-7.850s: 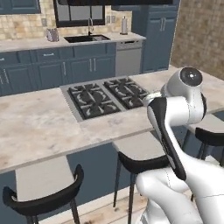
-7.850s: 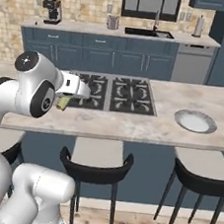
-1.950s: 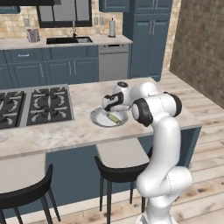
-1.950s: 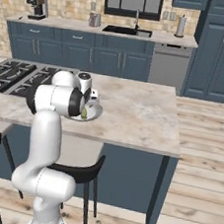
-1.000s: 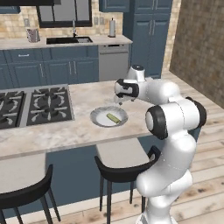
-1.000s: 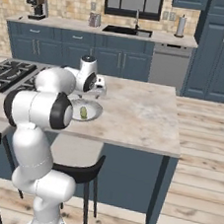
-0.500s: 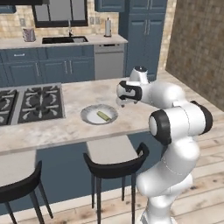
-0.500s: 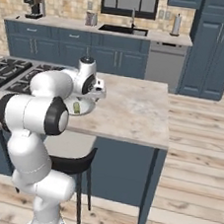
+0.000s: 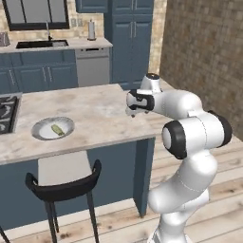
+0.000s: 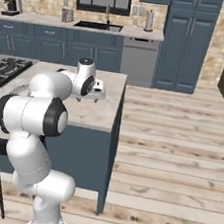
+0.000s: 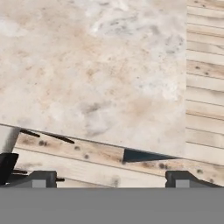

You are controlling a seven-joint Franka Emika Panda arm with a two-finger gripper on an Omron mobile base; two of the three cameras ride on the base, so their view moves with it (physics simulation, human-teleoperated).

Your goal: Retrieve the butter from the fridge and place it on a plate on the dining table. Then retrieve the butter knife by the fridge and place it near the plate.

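While the butter [image 9: 57, 129] lies on the plate [image 9: 43, 135], my arm hangs empty over the far end of the dining table [image 9: 102, 111].

With its jaws spread wide and holding nothing, my gripper [image 11: 112, 179] looks down past the table's corner to the floorboards. I judge the butter step done, which leaves the hand free for the butter knife.

White arm [image 9: 190, 128] folded at the elbow, hand level, fingers [image 11: 43, 178] spread wide, empty
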